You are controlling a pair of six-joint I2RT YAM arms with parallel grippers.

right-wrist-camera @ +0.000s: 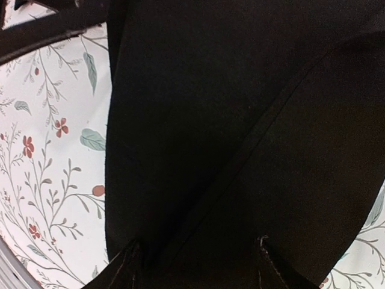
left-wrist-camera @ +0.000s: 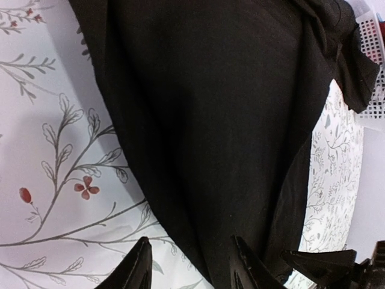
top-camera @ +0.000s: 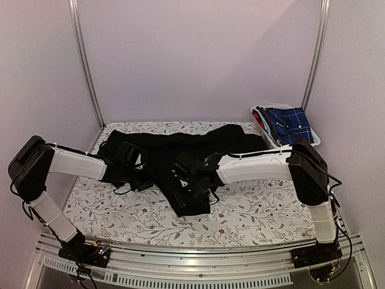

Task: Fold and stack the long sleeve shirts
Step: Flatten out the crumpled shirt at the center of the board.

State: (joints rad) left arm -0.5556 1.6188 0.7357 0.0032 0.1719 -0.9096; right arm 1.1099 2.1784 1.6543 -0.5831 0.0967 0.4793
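Observation:
A large plain black long sleeve shirt (top-camera: 180, 144) lies spread across the back and middle of the floral table, with a part hanging toward the front at the centre. My left gripper (top-camera: 139, 180) is low over its left part. In the left wrist view the gripper (left-wrist-camera: 192, 259) is open, with one finger over bare table and the other over the black cloth (left-wrist-camera: 210, 120), straddling its edge. My right gripper (top-camera: 194, 188) is over the front-hanging part. In the right wrist view it (right-wrist-camera: 195, 256) is open just above black cloth (right-wrist-camera: 240, 120) with a seam.
A white slotted basket (top-camera: 313, 137) stands at the back right holding a blue plaid shirt (top-camera: 289, 123). Its wall shows in the left wrist view (left-wrist-camera: 374, 66). Bare floral tablecloth (top-camera: 258, 211) lies to the front right and front left. Metal frame posts stand at the back corners.

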